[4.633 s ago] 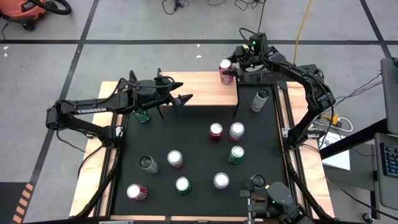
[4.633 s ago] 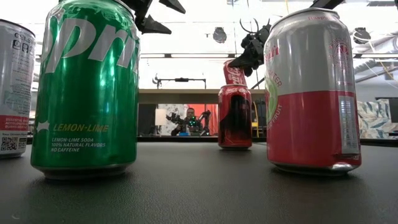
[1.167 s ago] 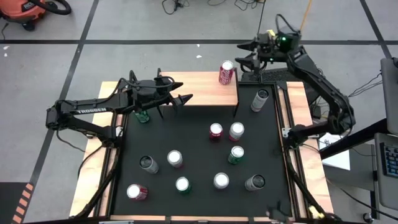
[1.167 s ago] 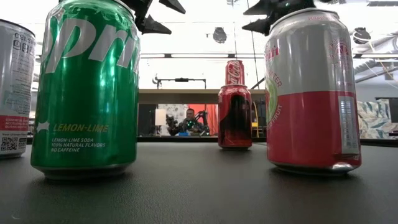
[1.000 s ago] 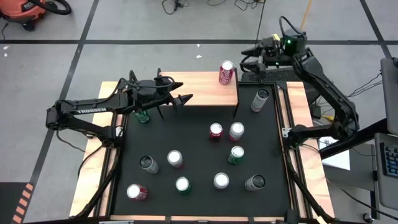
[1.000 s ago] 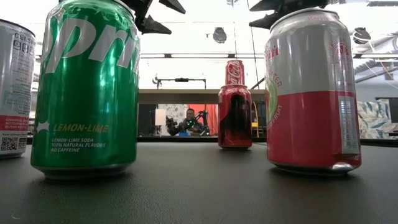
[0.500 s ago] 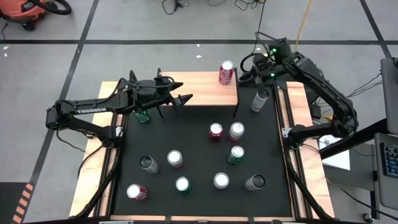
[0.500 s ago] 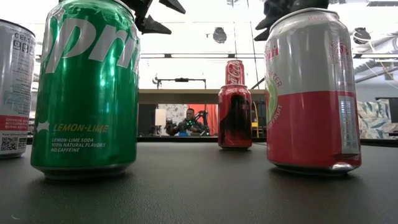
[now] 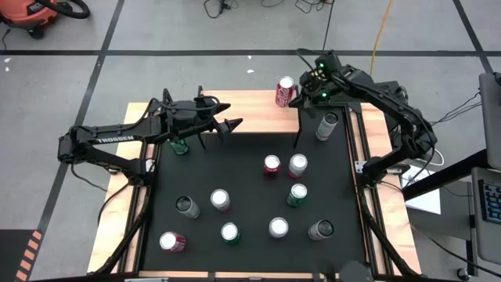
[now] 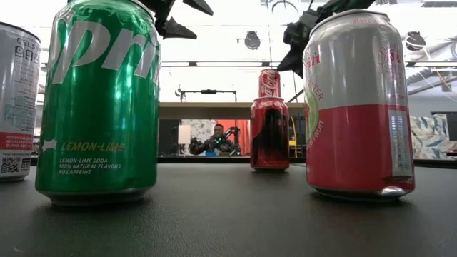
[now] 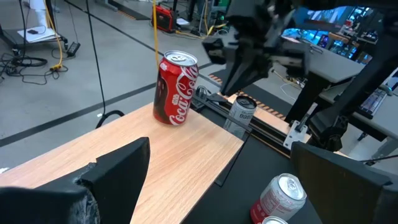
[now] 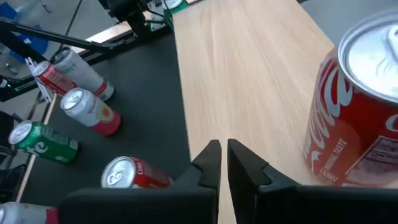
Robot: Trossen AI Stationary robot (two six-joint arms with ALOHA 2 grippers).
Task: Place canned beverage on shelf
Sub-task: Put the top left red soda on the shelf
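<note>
A red cola can (image 9: 285,90) stands upright on its base at the far right corner of the wood-topped shelf (image 9: 243,113); it also shows in the right wrist view (image 12: 360,118) and the left wrist view (image 11: 176,87). My right gripper (image 9: 297,97) hovers just right of the can, shut, with its fingers (image 12: 211,163) over the shelf top and nothing between them. My left gripper (image 9: 232,115) waits open above the shelf's near left part, holding nothing.
Several upright cans stand on the black table (image 9: 196,172), among them a red one (image 9: 272,164), a green one (image 9: 297,193) and a silver one (image 9: 186,206). A silver can (image 9: 327,125) lies right of the shelf. Another green can (image 9: 178,146) stands under my left arm.
My right gripper has come from beyond the table's far edge down and toward the left, to just beside the cola can, and its fingers have shut on nothing. The can has stayed standing on the shelf.
</note>
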